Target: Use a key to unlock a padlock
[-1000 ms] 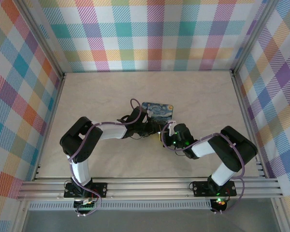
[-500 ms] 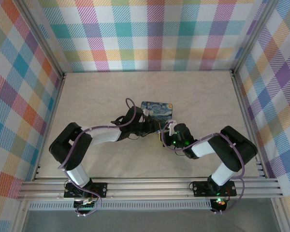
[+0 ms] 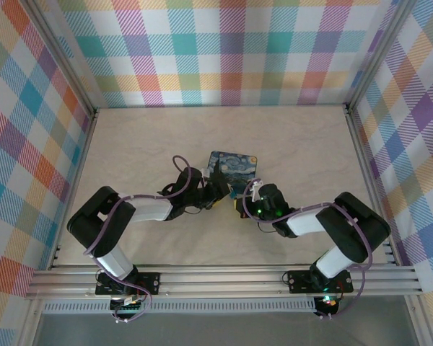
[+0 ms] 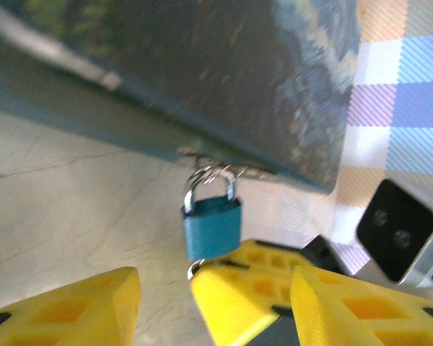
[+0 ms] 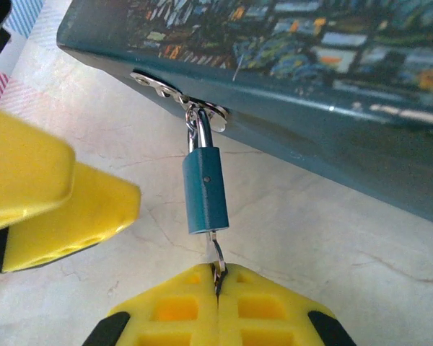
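Observation:
The small blue padlock [image 5: 204, 191] hangs by its silver shackle from the hasp of a dark-blue painted tin [image 5: 289, 65]. A silver key [image 5: 216, 254] sticks into the padlock's underside, and my right gripper [image 5: 218, 280] is shut on the key. From the left wrist, the padlock [image 4: 211, 228] sits just beyond my left gripper [image 4: 215, 280], whose jaws stand open on either side without touching it. Both left fingers show beside the padlock. From above, both grippers, left [image 3: 219, 189] and right [image 3: 239, 205], meet at the tin's [image 3: 233, 164] near edge.
The tin lies near the middle of a pale stone-patterned table [image 3: 130, 144]. Plaid walls [image 3: 224, 50] close in the back and both sides. A metal rail [image 3: 224, 277] with the arm bases runs along the near edge.
My left gripper has opened, let go of the padlock, and drawn back a little toward the left. The right gripper has stayed shut on the key.

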### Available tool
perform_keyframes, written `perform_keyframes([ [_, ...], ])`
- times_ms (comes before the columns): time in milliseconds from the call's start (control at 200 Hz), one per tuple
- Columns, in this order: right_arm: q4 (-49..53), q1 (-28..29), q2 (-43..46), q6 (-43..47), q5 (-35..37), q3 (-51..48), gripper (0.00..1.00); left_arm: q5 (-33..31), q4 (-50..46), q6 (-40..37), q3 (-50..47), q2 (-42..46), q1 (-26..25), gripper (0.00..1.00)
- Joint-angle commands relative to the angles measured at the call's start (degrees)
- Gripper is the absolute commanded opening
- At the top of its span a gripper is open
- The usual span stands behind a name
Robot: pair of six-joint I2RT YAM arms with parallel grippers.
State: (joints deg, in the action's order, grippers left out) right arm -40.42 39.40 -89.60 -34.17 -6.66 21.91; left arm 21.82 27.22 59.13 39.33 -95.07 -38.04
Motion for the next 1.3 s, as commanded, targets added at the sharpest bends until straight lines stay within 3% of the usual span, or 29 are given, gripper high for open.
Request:
perform_keyframes([
  [0, 0.7, 1.0, 1.7, -2.8, -0.7, 1.7, 0.00, 1.4, 7.5, 3.4, -0.9, -2.1, 0.4, 0.55],
  [845, 0.0, 2.2, 2.2, -11.5, -2.8, 4.0, 0.00, 2.4, 9.0, 6.0, -0.2, -6.3, 0.5, 0.46],
  [1295, 0.5, 2.4, 3.3, -19.1, -3.4, 5.0, 0.00, 2.2, 8.9, 6.2, -0.5, -6.3, 0.6, 0.28],
])
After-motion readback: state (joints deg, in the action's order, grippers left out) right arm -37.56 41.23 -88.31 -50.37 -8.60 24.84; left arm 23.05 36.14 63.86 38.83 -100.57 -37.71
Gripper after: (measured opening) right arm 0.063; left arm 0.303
